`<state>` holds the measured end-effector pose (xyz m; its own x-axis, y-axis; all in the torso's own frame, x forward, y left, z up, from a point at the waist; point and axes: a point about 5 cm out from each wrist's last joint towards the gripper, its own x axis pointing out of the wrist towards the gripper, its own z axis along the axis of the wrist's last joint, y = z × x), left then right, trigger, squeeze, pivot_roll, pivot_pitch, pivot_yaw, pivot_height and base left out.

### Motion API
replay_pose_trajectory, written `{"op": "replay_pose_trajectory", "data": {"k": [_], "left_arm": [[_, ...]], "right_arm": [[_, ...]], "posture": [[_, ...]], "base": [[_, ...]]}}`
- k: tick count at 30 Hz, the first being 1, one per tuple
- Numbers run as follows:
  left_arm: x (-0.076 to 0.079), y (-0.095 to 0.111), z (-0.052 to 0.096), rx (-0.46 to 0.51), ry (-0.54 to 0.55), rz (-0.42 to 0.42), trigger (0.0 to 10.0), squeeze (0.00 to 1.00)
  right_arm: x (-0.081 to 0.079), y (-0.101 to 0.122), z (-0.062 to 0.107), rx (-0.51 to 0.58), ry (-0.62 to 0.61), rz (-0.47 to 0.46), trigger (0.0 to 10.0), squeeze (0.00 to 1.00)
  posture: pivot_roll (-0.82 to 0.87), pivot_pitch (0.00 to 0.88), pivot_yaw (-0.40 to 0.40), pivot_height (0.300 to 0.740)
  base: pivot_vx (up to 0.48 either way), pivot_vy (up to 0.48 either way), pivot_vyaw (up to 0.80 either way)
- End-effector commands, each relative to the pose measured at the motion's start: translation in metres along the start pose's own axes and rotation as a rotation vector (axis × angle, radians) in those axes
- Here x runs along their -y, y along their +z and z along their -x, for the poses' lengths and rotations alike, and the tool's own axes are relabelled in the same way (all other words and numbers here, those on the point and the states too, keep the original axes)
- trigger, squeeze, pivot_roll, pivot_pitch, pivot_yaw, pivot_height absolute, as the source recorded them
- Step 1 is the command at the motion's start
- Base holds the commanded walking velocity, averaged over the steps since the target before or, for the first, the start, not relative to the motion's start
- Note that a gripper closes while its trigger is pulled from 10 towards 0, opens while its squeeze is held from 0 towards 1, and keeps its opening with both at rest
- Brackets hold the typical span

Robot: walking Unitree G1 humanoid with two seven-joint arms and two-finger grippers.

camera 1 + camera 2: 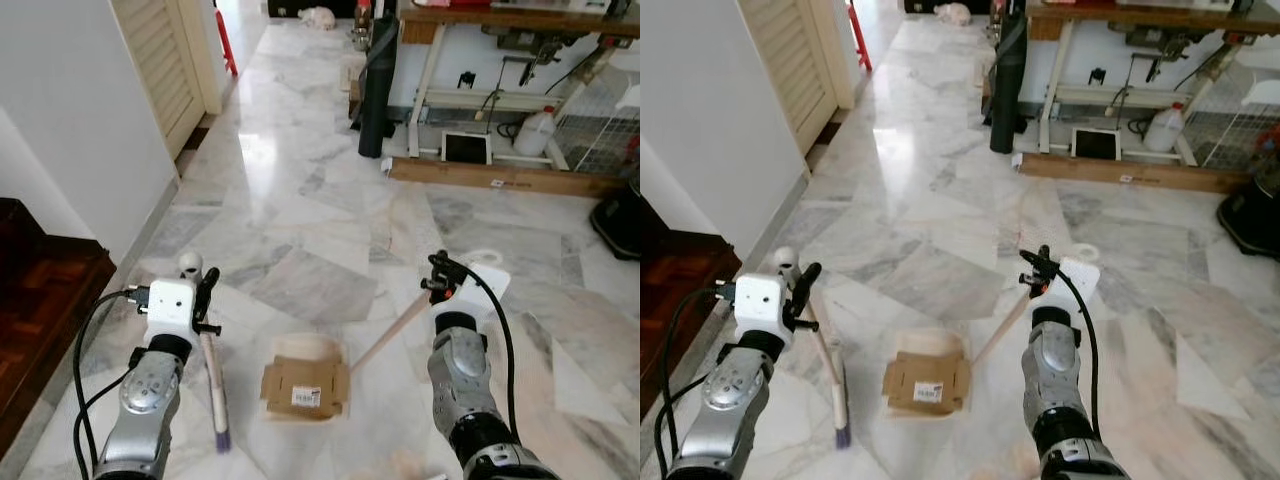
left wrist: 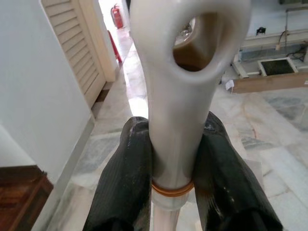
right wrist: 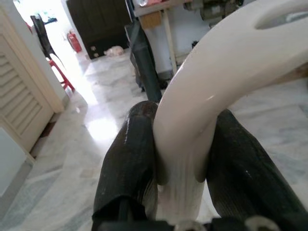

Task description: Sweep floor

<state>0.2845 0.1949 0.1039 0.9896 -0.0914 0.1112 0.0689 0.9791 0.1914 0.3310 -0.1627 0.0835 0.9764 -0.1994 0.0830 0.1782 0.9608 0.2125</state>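
My left gripper (image 1: 206, 300) is shut on the cream broom handle (image 1: 213, 375), just below its looped top end (image 2: 163, 96). The broom's purple bristles (image 1: 221, 436) touch the marble floor by my left side. My right gripper (image 1: 441, 284) is shut on the curved top (image 3: 226, 62) of a long cream dustpan handle (image 1: 395, 335). That handle slants down to the cream dustpan (image 1: 312, 347), which rests on the floor between my arms. A flattened piece of cardboard (image 1: 305, 388) with a white label lies at the pan's mouth.
A white wall (image 1: 60, 120), a louvered door (image 1: 165, 60) and a dark wooden step (image 1: 40, 300) run along the left. Ahead stand a black upright bag (image 1: 378, 90), a workbench (image 1: 500, 20), a wooden plank (image 1: 490, 178) and a white jug (image 1: 535, 132). Open marble floor lies between.
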Motion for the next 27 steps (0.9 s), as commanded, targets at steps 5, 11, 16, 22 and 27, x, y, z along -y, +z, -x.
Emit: {"op": "replay_pose_trajectory", "data": {"k": [5,11,16,22,27], "left_arm": [[0.015,0.018,-0.013,0.085,-0.070,0.055,10.0,0.00],[0.038,0.026,-0.019,0.075,-0.210,0.183,10.0,0.00],[0.025,0.033,-0.021,0.134,-0.094,0.133,10.0,0.00],[0.012,0.037,-0.017,0.182,0.021,0.026,10.0,0.00],[0.010,0.029,-0.012,0.170,0.035,-0.038,10.0,0.00]], "right_arm": [[-0.006,0.006,-0.003,0.017,0.019,-0.031,10.0,0.00],[0.001,0.009,-0.005,0.021,0.008,-0.022,10.0,0.00],[0.003,0.009,-0.004,0.021,0.001,-0.016,10.0,0.00],[0.003,0.009,-0.003,0.024,-0.002,-0.017,10.0,0.00],[0.005,0.011,-0.002,0.034,-0.010,-0.007,10.0,0.00]], "posture": [[0.14,0.000,-0.011,0.740],[0.13,0.000,-0.012,0.740],[0.13,0.000,-0.012,0.740],[0.13,0.000,-0.010,0.740],[0.13,0.000,-0.007,0.740]], "base": [[0.000,0.000,0.00],[0.000,0.000,0.00],[0.000,0.000,0.00],[0.000,0.000,0.00],[0.000,0.000,0.00]]}}
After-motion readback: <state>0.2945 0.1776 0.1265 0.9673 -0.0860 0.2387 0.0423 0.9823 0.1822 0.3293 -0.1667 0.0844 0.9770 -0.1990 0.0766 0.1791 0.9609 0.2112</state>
